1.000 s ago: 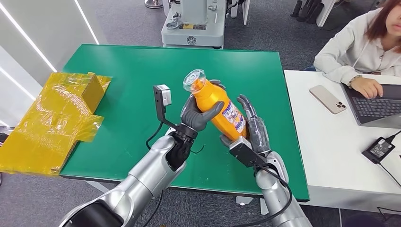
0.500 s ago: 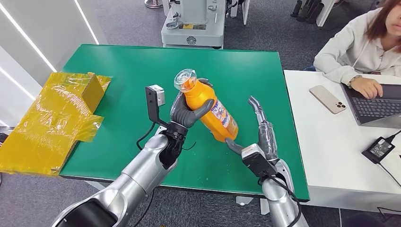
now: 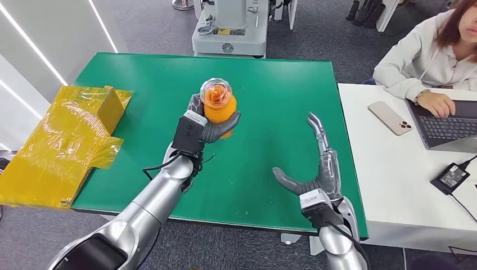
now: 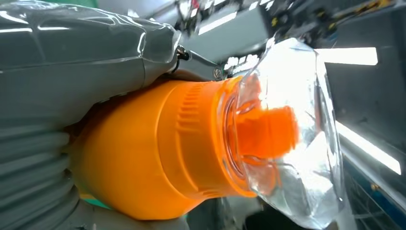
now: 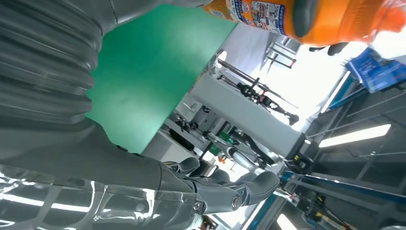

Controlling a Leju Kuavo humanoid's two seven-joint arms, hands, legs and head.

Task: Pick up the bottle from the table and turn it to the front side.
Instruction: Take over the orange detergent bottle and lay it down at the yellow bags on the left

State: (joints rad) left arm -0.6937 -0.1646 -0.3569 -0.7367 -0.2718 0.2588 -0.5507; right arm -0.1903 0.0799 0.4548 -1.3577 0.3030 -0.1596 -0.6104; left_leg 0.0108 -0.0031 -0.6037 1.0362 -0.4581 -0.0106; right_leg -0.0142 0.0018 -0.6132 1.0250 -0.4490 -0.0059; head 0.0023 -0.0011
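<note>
The left hand [image 3: 203, 128] holds the orange bottle [image 3: 218, 110] tight, up above the middle of the green counter [image 3: 140, 84], its clear cap facing up. To the right of the bottle, the right hand [image 3: 316, 169] is empty, fingers spread apart.

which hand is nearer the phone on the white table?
Right. The right hand hangs open over the green table's near right part, toward the phone; the left hand holds the bottle mid-table.
</note>
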